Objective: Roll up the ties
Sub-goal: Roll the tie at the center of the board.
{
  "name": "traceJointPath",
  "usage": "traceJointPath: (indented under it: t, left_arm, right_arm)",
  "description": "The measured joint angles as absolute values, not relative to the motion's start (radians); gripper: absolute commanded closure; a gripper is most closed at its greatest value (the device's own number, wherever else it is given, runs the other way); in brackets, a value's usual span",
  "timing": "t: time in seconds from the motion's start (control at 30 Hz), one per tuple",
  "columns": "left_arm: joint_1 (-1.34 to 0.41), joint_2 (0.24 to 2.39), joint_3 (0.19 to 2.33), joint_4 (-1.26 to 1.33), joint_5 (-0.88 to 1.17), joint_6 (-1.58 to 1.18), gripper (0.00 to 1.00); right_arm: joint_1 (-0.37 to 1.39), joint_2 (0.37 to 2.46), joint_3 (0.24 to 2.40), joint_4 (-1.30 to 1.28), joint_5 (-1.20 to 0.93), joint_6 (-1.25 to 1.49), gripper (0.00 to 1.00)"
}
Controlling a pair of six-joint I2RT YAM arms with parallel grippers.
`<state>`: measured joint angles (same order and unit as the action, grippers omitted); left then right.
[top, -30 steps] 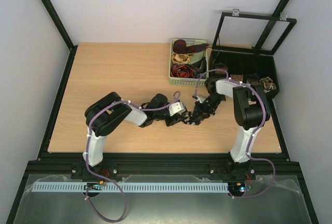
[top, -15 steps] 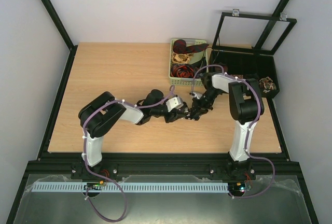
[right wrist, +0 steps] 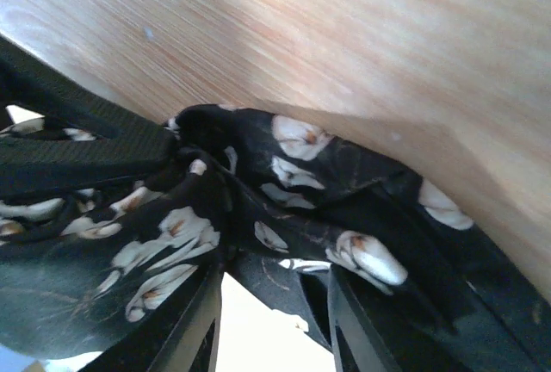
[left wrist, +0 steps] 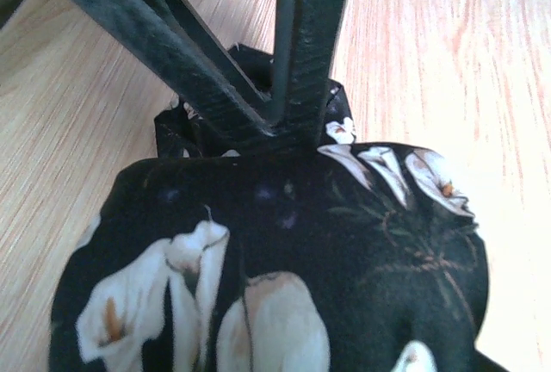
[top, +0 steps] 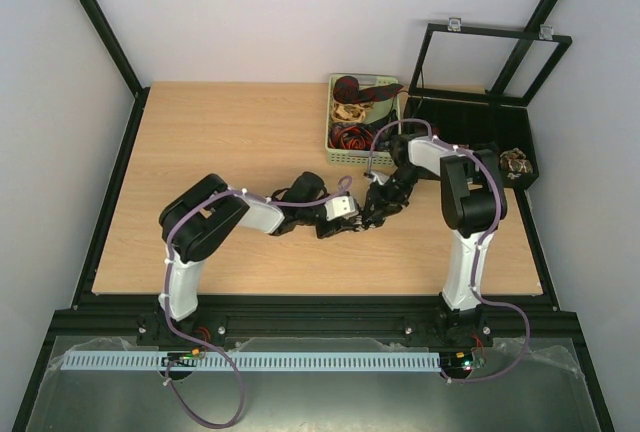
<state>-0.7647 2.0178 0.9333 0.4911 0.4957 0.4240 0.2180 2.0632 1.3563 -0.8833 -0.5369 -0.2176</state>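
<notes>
One black white-flowered fabric tie (left wrist: 284, 286) sat bunched on the wooden table (top: 220, 142), squarely between both arms; left gripper (left wrist: 291, 127) clamped on it; right gripper (top: 376, 214) equally near, fabric across its fingers (right wrist: 211, 320), grip I couldn't tell; long axis unreadable.

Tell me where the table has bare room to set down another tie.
Bare wood: the left half of the table, from the left edge to the green basket, and the near-edge strip. Crowded: the middle, where left claw and right claw meet on the black floral tie.

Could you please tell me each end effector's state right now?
Left end effector: closed on the tie.
Right end effector: cannot be told.
</notes>
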Motion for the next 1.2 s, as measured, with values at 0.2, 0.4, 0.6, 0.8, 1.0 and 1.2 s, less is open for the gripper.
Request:
traceJointPath:
  t: [0.2,0.4,0.6,0.8,1.0,1.2]
  left_arm:
    - [-0.765,2.033,0.964,0.461,0.485,0.455,0.58]
    - [-0.768,2.033,0.964,0.459,0.482,0.464,0.58]
    - [-0.769,2.035,0.964,0.459,0.483,0.465,0.57]
    - [-0.769,2.038,0.965,0.46,0.487,0.465,0.57]
    - [-0.769,2.04,0.966,0.459,0.488,0.469,0.56]
    - [-0.769,2.044,0.974,0.451,0.49,0.461,0.39]
  right_arm:
    - [0.17,2.026,1.366,-0.86,-0.604,-0.202,0.48]
    - [0.155,1.938,1.335,-0.842,-0.719,-0.18,0.41]
    - [0.182,1.919,1.293,-0.798,-0.801,-0.13,0.47]
    - [0.213,1.942,1.236,-0.739,-0.783,-0.093,0.58]
    - [0.214,1.954,1.218,-0.713,-0.813,-0.082,0.88]
    - [0.215,1.958,1.22,-0.713,-0.81,-0.093,0.99]
